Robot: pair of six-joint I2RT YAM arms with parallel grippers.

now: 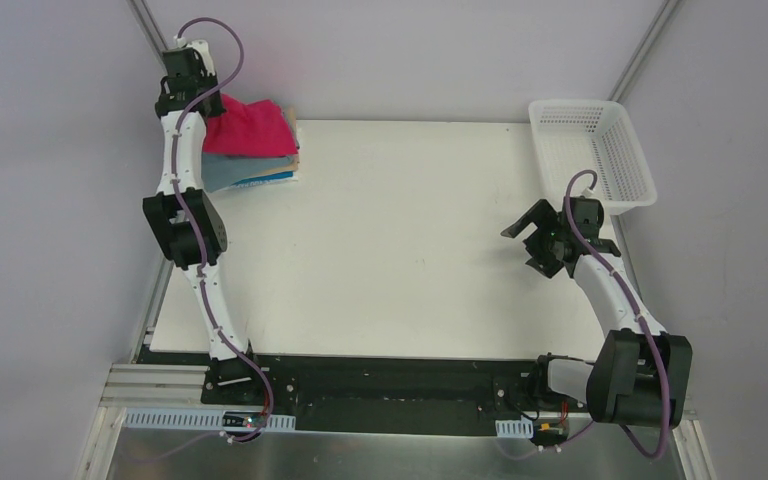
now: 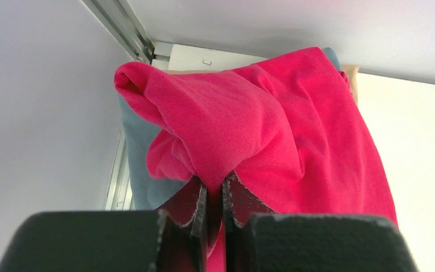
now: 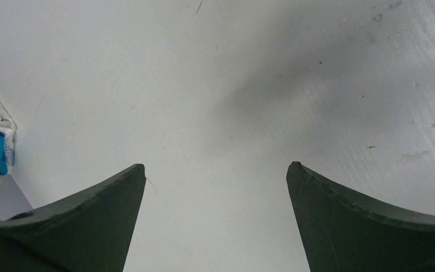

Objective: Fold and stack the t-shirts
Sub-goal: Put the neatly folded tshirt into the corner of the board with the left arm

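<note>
Here the crimson t-shirt (image 2: 272,124), clamped in the left end effector (image 2: 214,195), should be laid flat on the stack (image 1: 250,172) & released w/o dragging; right end effector (image 3: 215,164) is spread.

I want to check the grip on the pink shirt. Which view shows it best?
The left wrist view: the pink shirt fills it, bunched in the shut left gripper. The top view shows it small atop the stack, partly behind the left arm. The right wrist view misses it.
</note>
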